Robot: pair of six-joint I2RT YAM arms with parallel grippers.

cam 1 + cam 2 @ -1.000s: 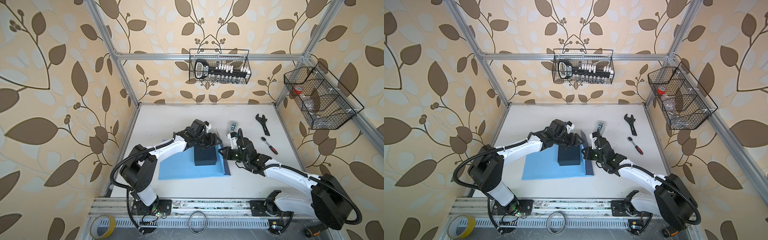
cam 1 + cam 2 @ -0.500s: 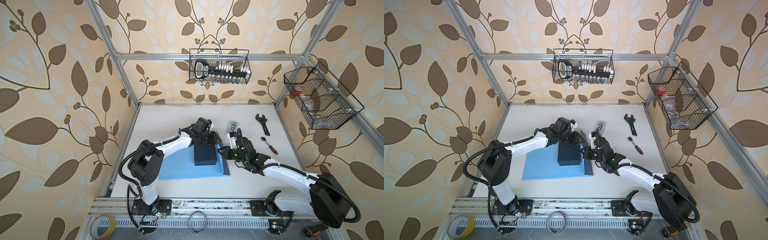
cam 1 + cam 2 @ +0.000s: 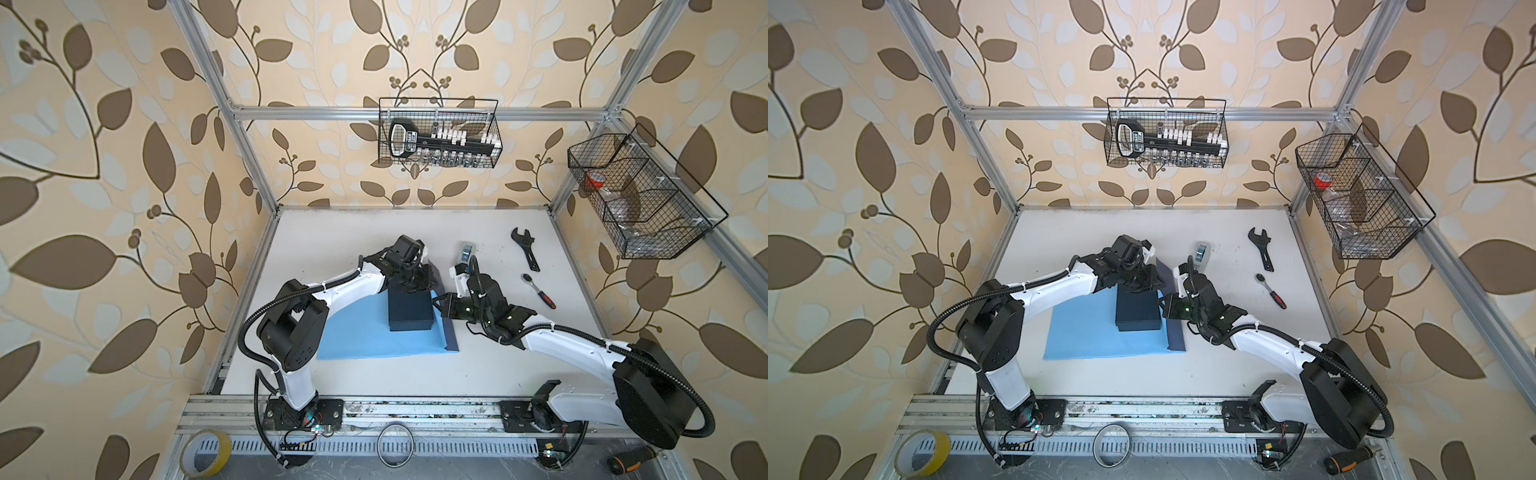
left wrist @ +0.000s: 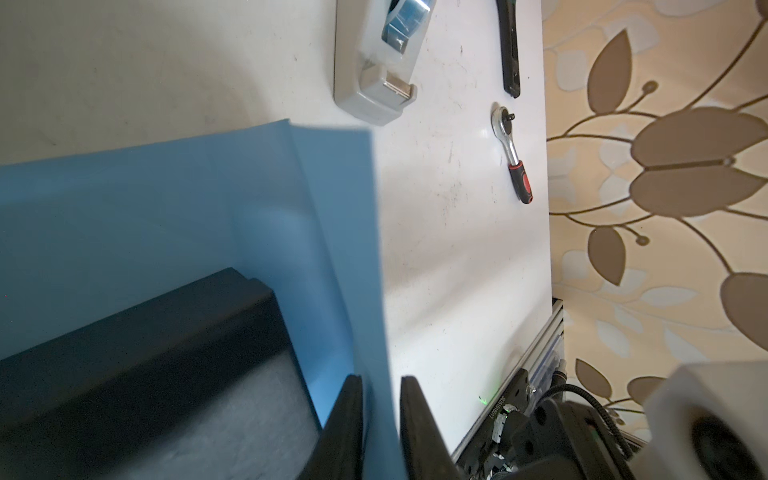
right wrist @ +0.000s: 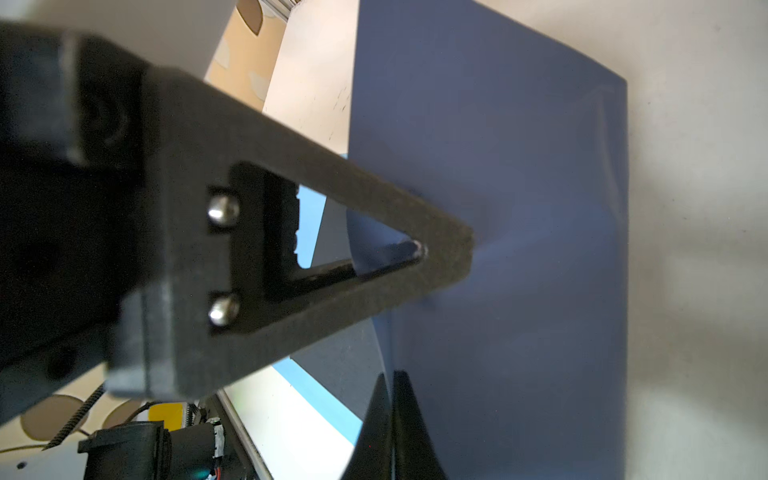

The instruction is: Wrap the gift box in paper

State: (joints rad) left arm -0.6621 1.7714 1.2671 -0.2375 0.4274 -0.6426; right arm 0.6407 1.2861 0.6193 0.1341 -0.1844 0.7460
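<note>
We see a matte black gift box (image 3: 410, 309), paper (image 3: 365, 336) sky-blue above and slate-blue beneath, a white worktop (image 3: 478, 374), and beige walls (image 3: 104, 166) patterned with brown leaves.

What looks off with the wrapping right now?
The matte black gift box sits far off-centre on the thin blue paper sheet: only a narrow flap, folded up showing its darker face, stands right of it in both top views, while a wide stretch lies flat to its left.
</note>
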